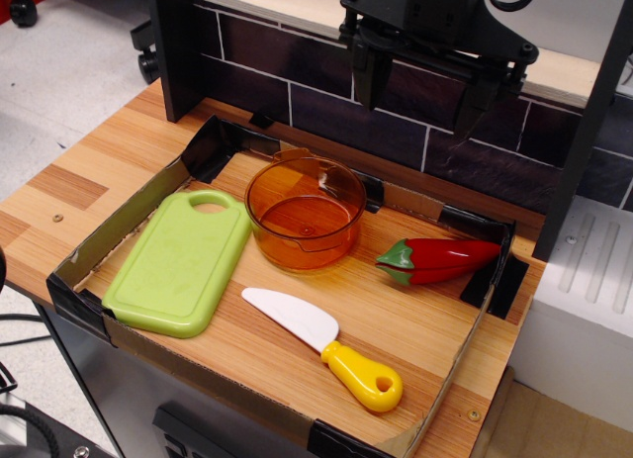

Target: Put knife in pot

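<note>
Pincer [418, 94] open above translucent round pot [305, 213]; smooth plastic knife [323, 346] lies flat

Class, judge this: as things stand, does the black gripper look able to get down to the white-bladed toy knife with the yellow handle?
Probably yes. The gripper hangs open above, and the knife lies flat with nothing on it.

Knife [321, 347]: white blade, yellow handle, lying flat. Pot [305, 213]: translucent orange, upright, empty, near behind the knife.
</note>
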You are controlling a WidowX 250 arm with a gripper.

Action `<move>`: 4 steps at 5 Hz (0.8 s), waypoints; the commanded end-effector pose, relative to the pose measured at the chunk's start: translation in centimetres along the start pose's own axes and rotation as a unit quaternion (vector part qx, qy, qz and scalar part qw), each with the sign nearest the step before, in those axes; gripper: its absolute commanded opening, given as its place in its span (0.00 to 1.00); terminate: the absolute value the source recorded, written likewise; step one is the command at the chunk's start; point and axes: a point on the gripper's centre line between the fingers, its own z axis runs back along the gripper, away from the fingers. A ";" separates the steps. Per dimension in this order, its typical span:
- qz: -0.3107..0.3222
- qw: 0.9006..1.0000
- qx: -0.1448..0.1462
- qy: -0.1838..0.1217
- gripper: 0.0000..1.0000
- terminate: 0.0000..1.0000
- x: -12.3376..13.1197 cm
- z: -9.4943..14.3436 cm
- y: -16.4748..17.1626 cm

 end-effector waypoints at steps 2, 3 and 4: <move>0.063 0.998 0.003 0.029 1.00 0.00 -1.9 0.6 -0.8; 0.141 0.989 -0.008 0.035 1.00 0.00 -3.4 1.3 -1.3; 0.239 0.969 -0.023 0.051 1.00 0.00 -5.0 1.4 -1.3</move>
